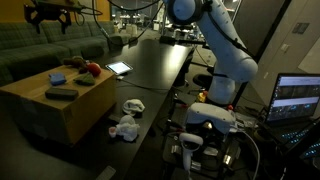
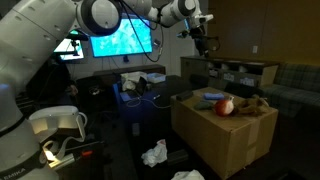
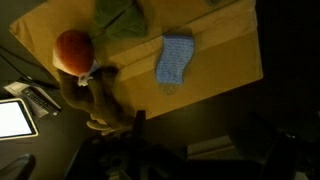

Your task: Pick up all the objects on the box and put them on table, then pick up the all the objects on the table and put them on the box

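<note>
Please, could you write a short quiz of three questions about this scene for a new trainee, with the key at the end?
1. True or false: the red toy lies on top of the box.
2. Where does the white fluffy toy lie? A) on the box; B) on the black table, beside the box; C) on top of the red toy.
3. Fill in: in the wrist view, the blue piece rests on the ____.
Key: 1 true; 2 B; 3 box.
</note>
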